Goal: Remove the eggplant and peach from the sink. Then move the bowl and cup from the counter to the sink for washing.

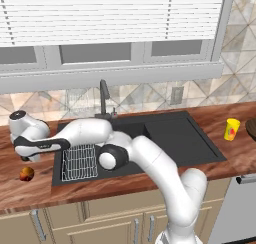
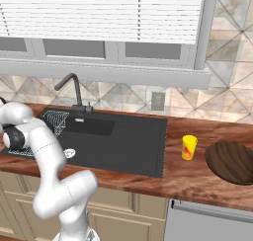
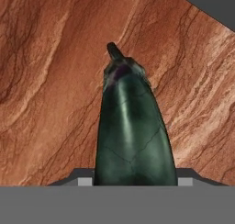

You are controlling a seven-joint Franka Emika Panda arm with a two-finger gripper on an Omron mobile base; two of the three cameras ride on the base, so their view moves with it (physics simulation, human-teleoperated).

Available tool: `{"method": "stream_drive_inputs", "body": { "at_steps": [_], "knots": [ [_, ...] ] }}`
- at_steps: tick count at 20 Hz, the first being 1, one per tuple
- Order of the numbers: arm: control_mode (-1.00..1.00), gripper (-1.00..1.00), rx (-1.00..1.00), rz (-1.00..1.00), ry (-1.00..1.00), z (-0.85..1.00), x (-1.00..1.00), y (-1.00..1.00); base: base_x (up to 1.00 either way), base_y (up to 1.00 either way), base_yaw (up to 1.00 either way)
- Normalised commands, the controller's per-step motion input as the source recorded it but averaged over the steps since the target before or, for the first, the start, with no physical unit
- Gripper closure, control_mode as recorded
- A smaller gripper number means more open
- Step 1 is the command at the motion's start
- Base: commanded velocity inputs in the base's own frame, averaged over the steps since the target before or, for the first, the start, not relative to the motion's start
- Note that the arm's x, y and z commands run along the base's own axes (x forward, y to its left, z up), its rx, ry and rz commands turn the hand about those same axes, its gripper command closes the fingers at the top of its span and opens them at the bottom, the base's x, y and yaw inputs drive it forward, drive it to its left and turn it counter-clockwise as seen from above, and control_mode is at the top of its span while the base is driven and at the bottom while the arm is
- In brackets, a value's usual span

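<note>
The black sink [image 1: 180, 138] holds neither fruit nor vegetable in the parts that show; a wire rack [image 1: 79, 162] sits at its left end and a silver drain [image 2: 69, 153] shows on its floor beside the arm, with the dark faucet [image 1: 103, 98] at the back rim. The peach [image 1: 27, 174] lies on the wood-grain counter [image 1: 30, 193] left of the sink, near the front edge. The yellow cup [image 2: 188, 147] stands upright on the counter right of the sink, and the brown wooden bowl [image 2: 232, 162] sits just beyond it, apart from it. The white arm reaches left across the sink, its wrist out over the counter above and behind the peach. In the hand view the eggplant [image 3: 133, 136] rises between the two fingers of the gripper [image 3: 135, 181], stem end pointing away, the pincer pinching its thick end above the counter.
</note>
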Motion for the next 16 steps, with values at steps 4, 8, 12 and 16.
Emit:
{"method": "stream_drive_inputs", "body": {
  "at_steps": [4,8,12,16],
  "knots": [
    [-1.0,-1.0,0.0,-0.03,0.0,-0.12,0.0,0.0,0.0,0.0,0.0],
    [-1.0,-1.0,0.0,-0.01,0.0,-0.06,0.0,0.0,0.0,0.0,0.0],
    [-1.0,-1.0,0.0,0.0,0.0,-0.01,-0.05,-0.01,0.0,0.0,0.0],
    [-1.0,-1.0,0.0,-0.02,0.0,0.0,-0.12,-0.05,0.0,0.0,0.0]
  ]
}}
